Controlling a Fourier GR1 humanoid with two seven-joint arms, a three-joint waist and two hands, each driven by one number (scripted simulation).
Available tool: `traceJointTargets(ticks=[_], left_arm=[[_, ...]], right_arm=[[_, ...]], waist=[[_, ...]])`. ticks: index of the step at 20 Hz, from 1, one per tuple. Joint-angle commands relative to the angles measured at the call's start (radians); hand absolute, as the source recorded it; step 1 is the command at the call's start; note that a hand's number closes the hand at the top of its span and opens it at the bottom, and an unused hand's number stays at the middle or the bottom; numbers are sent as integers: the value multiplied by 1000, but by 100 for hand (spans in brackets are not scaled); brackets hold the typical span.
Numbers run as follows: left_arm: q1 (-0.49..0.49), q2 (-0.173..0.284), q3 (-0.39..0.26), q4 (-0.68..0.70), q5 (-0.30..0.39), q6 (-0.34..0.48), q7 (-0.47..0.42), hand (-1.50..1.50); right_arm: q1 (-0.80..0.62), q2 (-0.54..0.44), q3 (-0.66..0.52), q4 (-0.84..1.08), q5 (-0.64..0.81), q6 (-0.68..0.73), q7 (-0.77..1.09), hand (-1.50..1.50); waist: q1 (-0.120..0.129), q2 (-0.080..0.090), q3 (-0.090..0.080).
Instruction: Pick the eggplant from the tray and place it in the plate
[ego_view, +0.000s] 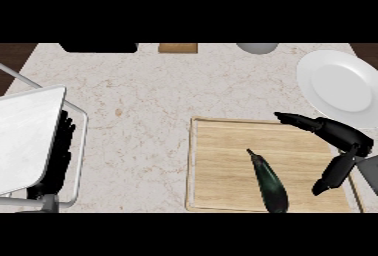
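Observation:
A dark green-black eggplant (270, 183) lies on the wooden tray (221, 165), stem end pointing up-left, in the tray's lower middle. The white plate (341, 87) sits at the counter's upper right, just beyond the tray's far right corner. My right hand (341, 142) hovers over the tray's right side, open, with its fingers spread toward the upper left and its thumb hanging down to the right of the eggplant, apart from it. At the far left my left hand (55, 150) shows as dark fingers behind a white panel.
A white panel (29, 135) on a metal frame covers the left edge. Along the counter's far edge stand a black object (98, 47), a small wooden block (178, 48) and a grey round object (258, 47).

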Motion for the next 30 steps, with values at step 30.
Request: traceJointTargets(ticks=[30], left_arm=[[-155, 72, -64, 44, 28, -74, 152, 0]], right_arm=[[-89, 126, 202, -85, 393, 25, 239, -150]], waist=[[-16, 11, 0]])
